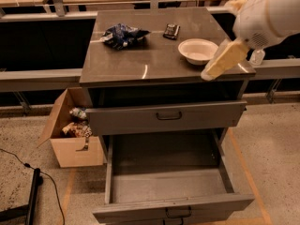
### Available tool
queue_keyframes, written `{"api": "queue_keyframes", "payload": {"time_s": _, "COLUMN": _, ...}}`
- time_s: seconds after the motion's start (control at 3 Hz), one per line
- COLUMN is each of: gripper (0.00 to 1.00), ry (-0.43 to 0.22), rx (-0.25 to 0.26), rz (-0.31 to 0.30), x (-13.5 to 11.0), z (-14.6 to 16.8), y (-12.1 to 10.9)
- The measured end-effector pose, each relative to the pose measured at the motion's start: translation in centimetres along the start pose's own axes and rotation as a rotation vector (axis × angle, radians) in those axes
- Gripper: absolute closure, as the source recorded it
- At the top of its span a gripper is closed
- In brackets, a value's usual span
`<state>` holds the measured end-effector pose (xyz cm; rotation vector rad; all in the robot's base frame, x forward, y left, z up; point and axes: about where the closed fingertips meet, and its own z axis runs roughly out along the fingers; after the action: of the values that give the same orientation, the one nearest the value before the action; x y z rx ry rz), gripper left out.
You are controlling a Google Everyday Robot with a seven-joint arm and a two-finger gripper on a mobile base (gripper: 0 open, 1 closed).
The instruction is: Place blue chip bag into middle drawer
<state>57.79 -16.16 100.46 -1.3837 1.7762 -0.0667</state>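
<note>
Blue chip bag (123, 34): lies crumpled on the grey cabinet top (150, 62), in the far-left part, about 10 o'clock from the top's centre. Nothing touches it.

Middle drawer (164, 184): pulled well out toward the camera, at 6 o'clock from the cabinet top. Its flat grey floor is exposed. A small dark loop handle (178, 213) is on its front, near the bottom edge of the view.

Upper drawer front (140, 121): directly above the open drawer, at 12 o'clock from it, projecting slightly beyond the cabinet body, with a dark handle (168, 116) at mid-width.

Small black device (171, 30): on the top at 3 o'clock from the bag, near but apart. White bowl (198, 50): upright at about 4 o'clock from the bag, well apart from it, near the right edge of the top.

Gripper (208, 73): pale yellow, on a white arm (267, 13) entering from the upper right. It slants down and to the left over the near-right corner of the top, at about 5 o'clock from the bowl and just beside it. How far open it is: cannot tell. Nothing seen in it, and the bag is well apart from it, at 10 o'clock.

Floor, at 9 o'clock from the drawers: an open cardboard box (77, 151) with mixed packets inside, beside the cabinet. A dark cable (16, 161) runs across the speckled floor at its 8 o'clock.
</note>
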Motion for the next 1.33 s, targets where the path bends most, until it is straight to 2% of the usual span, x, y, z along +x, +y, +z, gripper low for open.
{"api": "queue_keyframes", "payload": {"time_s": 0.33, "gripper": 0.0, "ry": 0.062, "rx": 0.054, "rz": 0.055, "x": 5.7, "z": 7.2, "y": -1.0}}
{"api": "queue_keyframes", "payload": {"time_s": 0.67, "gripper": 0.0, "ry": 0.046, "rx": 0.162, "rz": 0.103, "x": 9.1, "z": 13.7, "y": -5.0}}
{"api": "queue_keyframes", "payload": {"time_s": 1.0, "gripper": 0.0, "ry": -0.086, "rx": 0.299, "rz": 0.148, "x": 8.6, "z": 16.4, "y": -10.4}}
{"api": "queue_keyframes", "payload": {"time_s": 1.33, "gripper": 0.0, "ry": -0.307, "rx": 0.436, "rz": 0.187, "x": 2.1, "z": 13.0, "y": -16.1}}
